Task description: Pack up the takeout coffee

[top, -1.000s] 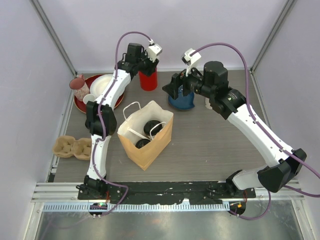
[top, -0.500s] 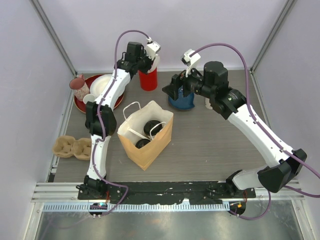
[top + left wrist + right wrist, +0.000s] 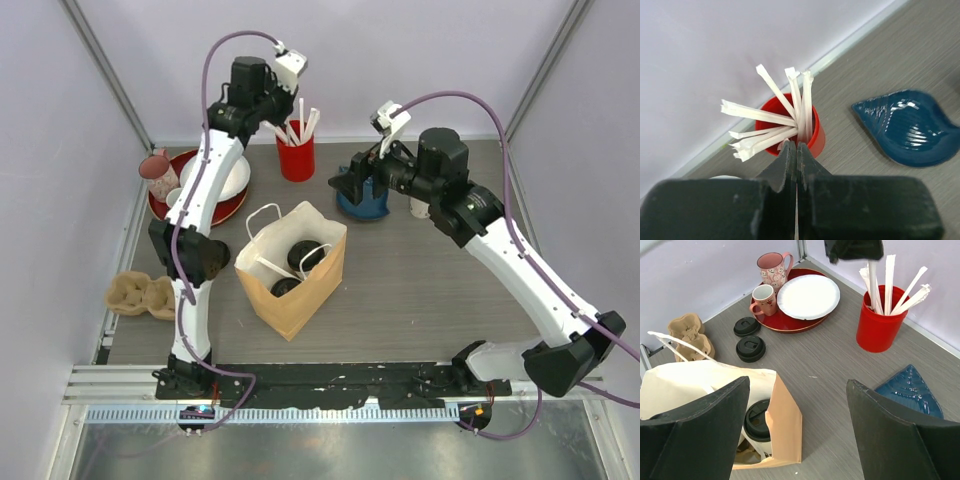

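Note:
Two takeout coffee cups with black lids stand inside the open brown paper bag. The right wrist view shows one lid in the bag. My left gripper is raised just above the red straw holder. Its jaws are shut and empty. My right gripper hangs over the blue dish, right of the bag. Its jaws are wide open and empty.
A blue leaf-shaped dish lies under my right gripper. A red tray at back left holds a white plate, a pink jug and a pink mug. Two loose black lids and a cardboard cup carrier lie left of the bag.
My left gripper has risen up and to the left from the red holder, uncovering the straws. My right arm has shifted slightly to the right.

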You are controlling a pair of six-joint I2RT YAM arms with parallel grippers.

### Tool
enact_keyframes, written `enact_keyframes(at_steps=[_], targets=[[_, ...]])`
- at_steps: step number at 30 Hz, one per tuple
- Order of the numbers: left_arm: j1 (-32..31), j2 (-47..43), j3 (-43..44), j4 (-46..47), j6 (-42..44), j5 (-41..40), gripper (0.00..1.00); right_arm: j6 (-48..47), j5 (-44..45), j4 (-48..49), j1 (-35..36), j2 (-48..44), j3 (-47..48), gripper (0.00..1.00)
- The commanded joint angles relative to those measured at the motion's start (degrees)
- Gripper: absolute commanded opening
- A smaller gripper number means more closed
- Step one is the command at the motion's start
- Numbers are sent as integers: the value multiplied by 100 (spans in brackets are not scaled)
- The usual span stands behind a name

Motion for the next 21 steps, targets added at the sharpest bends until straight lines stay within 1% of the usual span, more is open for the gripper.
enact_keyframes(at_steps=[1,5,7,9,11,13,15,16,18,19,21], targets=[[11,-874,730,-576,-426,-70,0,109,-77,531,-8,-444,-141,83],[11,-1332,1170,-1147,-654,71,0,179,54,787,-17,-515,-177,82],[11,-1499,1398,-1473,-803,228,0,206,387,953,18,-410,-80,81],[11,-1754,1487,-1779,-996,447,0,145,669,963,71,-261,262,78],[11,-1991,1487,-2009,-1128,632,0,48,670,1077,115,55,699,76],[2,-2158,1418,-2325,-1330,1009,0,-101,627,1173,343,414,1008,75],[-7,-2404,1312,-2518,-1463,1230,0,-625,775,1183,597,670,1457,75],[-16,-2475,1233,-2580,-1707,1422,0,-785,889,1139,877,785,1589,75],[-77,-2659,1206,-2703,-1762,1477,0,-1250,864,1034,1151,1119,1976,75],[-95,-2712,1171,-2722,-1762,1486,0,-1357,811,911,1352,1233,2229,76],[-139,-2818,1110,-2766,-1780,1512,0,-1385,653,796,1477,1514,2477,77]])
